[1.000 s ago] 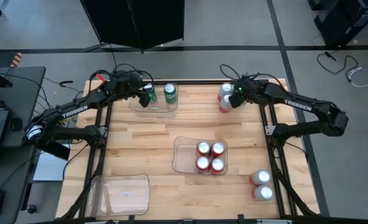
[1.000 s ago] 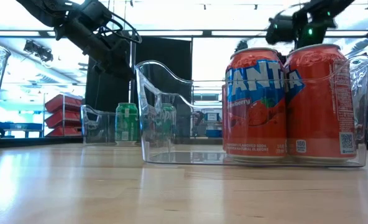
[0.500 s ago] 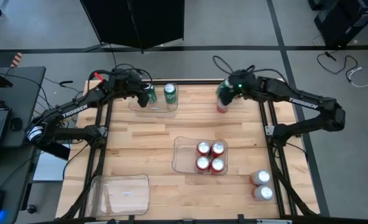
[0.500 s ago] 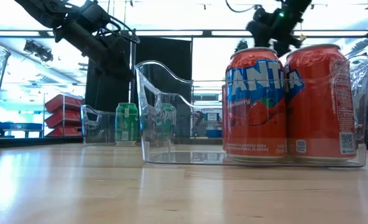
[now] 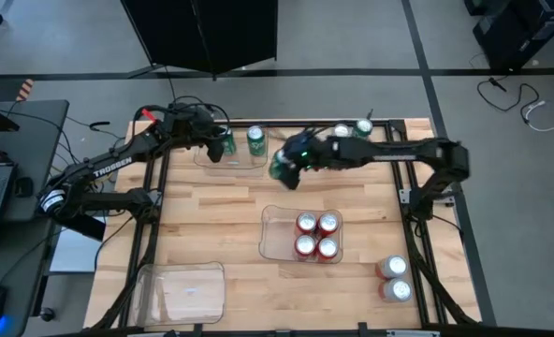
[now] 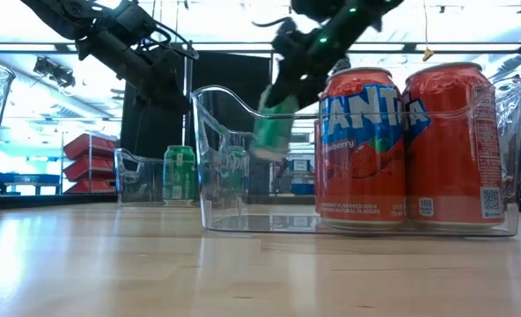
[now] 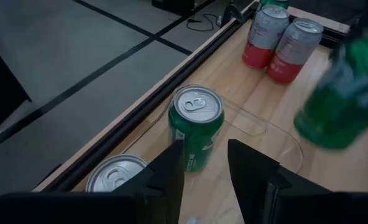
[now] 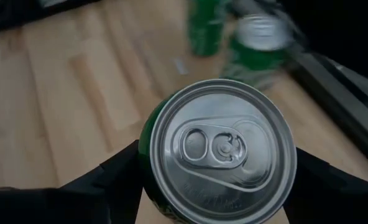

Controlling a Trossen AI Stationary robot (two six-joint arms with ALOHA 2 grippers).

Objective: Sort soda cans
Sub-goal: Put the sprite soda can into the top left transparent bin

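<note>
Green is the can (image 5: 279, 167) that the right hand (image 5: 286, 168) grips by its sides; in the right wrist view its silver top (image 8: 223, 145) fills the space between the two dark fingers (image 8: 106, 180). In the low view this can (image 6: 275, 128) hangs tilted in the air, above the counter (image 5: 221, 215). The landmark here is the far tray (image 5: 232, 159), a clear one at the far edge of the counter. The carried can is just beside this tray, on the side toward the right arm. In the tray stands one green can (image 5: 256, 139), upright, and another green can (image 5: 225, 143) is beside it under the left hand (image 5: 218, 148). The left hand is over the tray with its fingers (image 7: 165, 174) apart, and nothing is between them. Four red cans (image 5: 316, 234) stand together in a second clear tray (image 5: 277, 234), nearer to the front than the far tray. A third clear tray (image 5: 182, 290) lies at the front of the counter on the left arm's side. Two silver-white cans (image 5: 393, 278) stand at the front on the right arm's side, well apart from the far tray. More cans (image 5: 352, 130) stand at the far edge, behind the right arm.
</note>
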